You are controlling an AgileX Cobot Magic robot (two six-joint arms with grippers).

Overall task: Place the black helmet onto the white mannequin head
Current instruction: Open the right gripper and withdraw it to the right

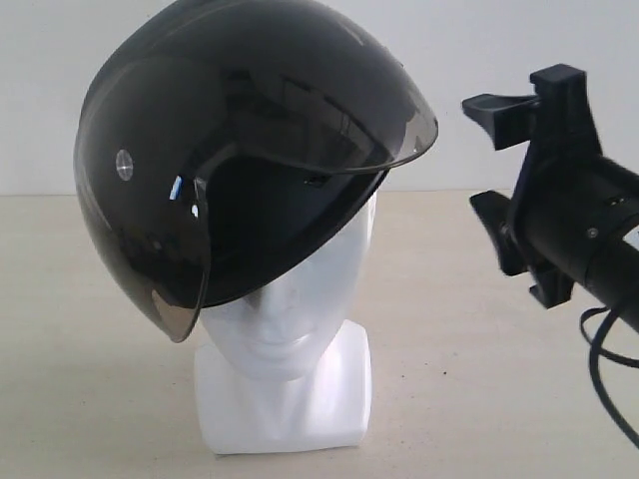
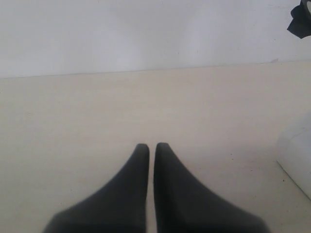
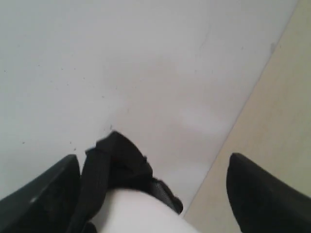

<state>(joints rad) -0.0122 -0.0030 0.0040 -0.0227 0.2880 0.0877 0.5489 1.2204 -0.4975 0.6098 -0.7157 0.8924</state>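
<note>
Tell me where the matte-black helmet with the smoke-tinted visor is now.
In the exterior view, the matte-black helmet sits left of centre on top of the glossy white mannequin head, with the open right claw clear of it to the right.

Black helmet (image 1: 250, 150) with smoke-tinted visor (image 1: 404, 125), white mannequin head (image 1: 290, 384), beige table (image 1: 479, 399).

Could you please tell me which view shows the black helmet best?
The exterior view: the whole black helmet sits on the white mannequin head. Each wrist view shows only an unclear dark shape, not recognisably the helmet.
</note>
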